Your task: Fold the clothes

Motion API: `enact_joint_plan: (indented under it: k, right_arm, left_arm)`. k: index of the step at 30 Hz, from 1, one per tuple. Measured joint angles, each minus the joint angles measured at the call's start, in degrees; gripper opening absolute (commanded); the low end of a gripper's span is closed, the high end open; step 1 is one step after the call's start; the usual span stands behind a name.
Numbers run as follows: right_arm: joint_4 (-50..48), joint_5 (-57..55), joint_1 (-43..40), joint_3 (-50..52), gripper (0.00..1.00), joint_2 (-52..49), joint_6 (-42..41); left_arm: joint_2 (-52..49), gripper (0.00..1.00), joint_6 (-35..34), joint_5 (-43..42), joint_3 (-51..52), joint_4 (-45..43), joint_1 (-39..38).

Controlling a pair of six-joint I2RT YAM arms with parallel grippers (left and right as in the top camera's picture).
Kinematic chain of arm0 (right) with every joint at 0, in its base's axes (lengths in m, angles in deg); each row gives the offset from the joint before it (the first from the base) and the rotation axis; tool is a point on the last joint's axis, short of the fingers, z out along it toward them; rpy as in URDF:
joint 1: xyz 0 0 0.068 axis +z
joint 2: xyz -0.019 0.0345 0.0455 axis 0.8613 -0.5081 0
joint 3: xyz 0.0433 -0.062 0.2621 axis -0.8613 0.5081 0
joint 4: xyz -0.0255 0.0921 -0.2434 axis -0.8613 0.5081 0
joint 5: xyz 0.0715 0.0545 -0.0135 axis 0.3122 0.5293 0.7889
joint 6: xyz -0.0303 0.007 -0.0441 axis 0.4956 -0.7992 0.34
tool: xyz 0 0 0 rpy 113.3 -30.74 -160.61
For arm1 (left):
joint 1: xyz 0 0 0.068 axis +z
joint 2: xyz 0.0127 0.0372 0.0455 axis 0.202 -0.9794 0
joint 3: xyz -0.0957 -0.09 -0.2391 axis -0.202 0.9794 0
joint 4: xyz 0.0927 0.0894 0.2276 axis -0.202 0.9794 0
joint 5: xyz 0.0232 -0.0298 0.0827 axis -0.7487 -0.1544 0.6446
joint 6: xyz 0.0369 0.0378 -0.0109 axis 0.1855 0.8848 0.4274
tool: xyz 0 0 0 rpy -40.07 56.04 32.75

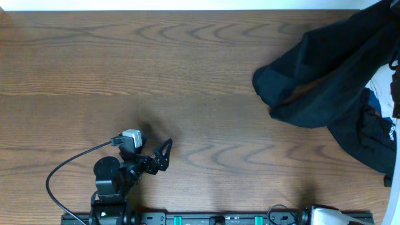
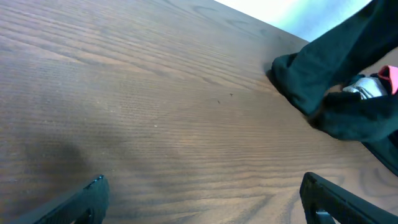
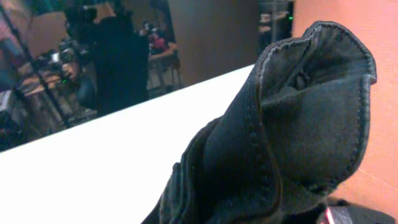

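Observation:
The clothes lie in a heap at the table's right edge. A black garment (image 1: 325,75) is drawn up from the heap toward the far right corner, with its lower fold resting on the wood. A whitish piece with blue and pink (image 1: 381,94) shows under it. In the left wrist view the black garment (image 2: 323,68) lies far ahead, over the whitish piece (image 2: 367,87). My left gripper (image 1: 164,155) hovers open near the front left, with only bare wood between its fingers (image 2: 202,186). Bunched black fabric (image 3: 292,124) covers the centre and right of the right wrist view and hides the right fingers, which are shut on it.
The wooden table (image 1: 156,75) stretches between my left arm and the heap. A black cable (image 1: 62,178) loops beside the left arm's base. A mounting rail (image 1: 219,219) runs along the front edge. A person in black (image 3: 118,56) stands in the room behind.

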Motion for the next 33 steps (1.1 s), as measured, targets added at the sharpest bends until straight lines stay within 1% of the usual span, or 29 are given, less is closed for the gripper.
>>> enact_joint_plan:
  k: [5, 8, 13, 20, 24, 29, 30, 31, 32, 33]
  right_arm:
    - [-0.09, 5.05, 2.82, 0.00, 0.01, -0.07, 0.72]
    - [0.00, 7.80, 6.43, 0.00, 0.01, -0.55, 0.90]
    - [0.85, 10.82, 15.28, -0.37, 0.01, -4.61, 0.96]
    - [1.97, 12.20, 29.53, -0.37, 0.01, -15.67, 0.66]
    - [1.60, 14.14, 37.53, -0.37, 0.01, -23.58, -1.88]
    - [-6.99, 18.05, 45.51, -0.37, 0.02, -34.51, -6.01]
    - [-8.37, 18.75, 46.99, -0.35, 0.03, -36.33, -6.93]
    - [-9.46, 19.21, 48.19, -0.35, 0.07, -37.68, -7.63]
    - [-10.56, 19.69, 49.72, -0.35, 0.12, -38.95, -8.50]
    - [-11.06, 20.00, 50.62, -0.35, 0.22, -39.63, -9.18]
  left_arm:
    - [0.00, 0.98, 0.00, 0.00, 0.00, 0.00, 0.00]
    - [0.00, 0.98, 0.00, 0.00, 0.00, 0.00, 0.00]
    - [0.00, 0.98, 0.00, 0.00, 0.00, 0.00, -0.02]
    - [0.00, 0.98, 0.00, -0.02, 0.00, 0.02, 0.00]
    - [0.00, 0.98, 0.00, -0.02, 0.00, 0.00, 0.00]
    - [-0.04, 0.98, 0.00, -0.02, 0.00, 0.00, -0.02]
    - [-0.04, 0.98, 0.00, -0.02, 0.00, 0.00, -0.02]
    - [-0.04, 0.98, 0.00, -0.02, 0.00, 0.02, -0.02]
    - [-0.04, 0.98, 0.00, -0.02, 0.00, 0.00, 0.00]
    - [-0.04, 0.98, 0.00, -0.02, 0.00, 0.00, 0.00]
